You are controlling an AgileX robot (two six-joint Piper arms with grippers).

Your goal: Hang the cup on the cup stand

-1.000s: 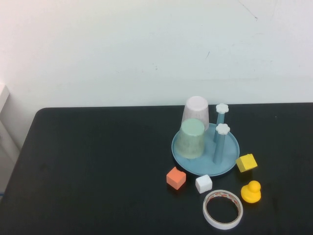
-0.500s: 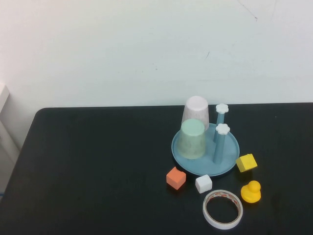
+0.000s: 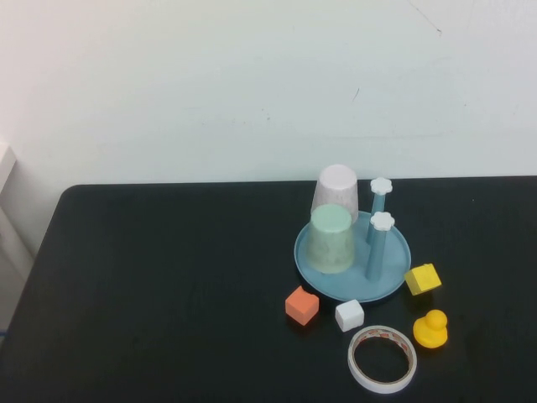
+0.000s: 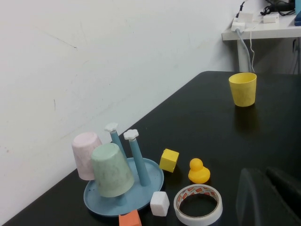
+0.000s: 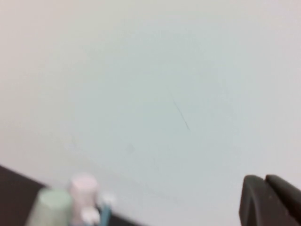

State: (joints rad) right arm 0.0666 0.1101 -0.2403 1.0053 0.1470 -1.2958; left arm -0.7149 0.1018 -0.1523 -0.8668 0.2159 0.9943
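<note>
The pale mint-green cup (image 3: pixel 329 239) sits upside down over a post on the light-blue cup stand (image 3: pixel 394 269), at the dish's left front. It also shows in the left wrist view (image 4: pixel 112 169) and, blurred, in the right wrist view (image 5: pixel 49 207). Two bare posts with white flower caps (image 3: pixel 380 243) stand to its right. Neither gripper shows in the high view. My left gripper (image 4: pixel 263 172) is shut and empty, well away from the stand above the table. My right gripper (image 5: pixel 263 178) is shut and empty, raised and facing the wall.
A whitish-pink cup (image 3: pixel 337 189) sits upside down at the stand's back. In front lie an orange cube (image 3: pixel 302 305), a white cube (image 3: pixel 349 315), a yellow cube (image 3: pixel 422 279), a yellow duck (image 3: pixel 431 328) and a tape roll (image 3: pixel 382 358). A yellow cup (image 4: pixel 243 88) stands far off.
</note>
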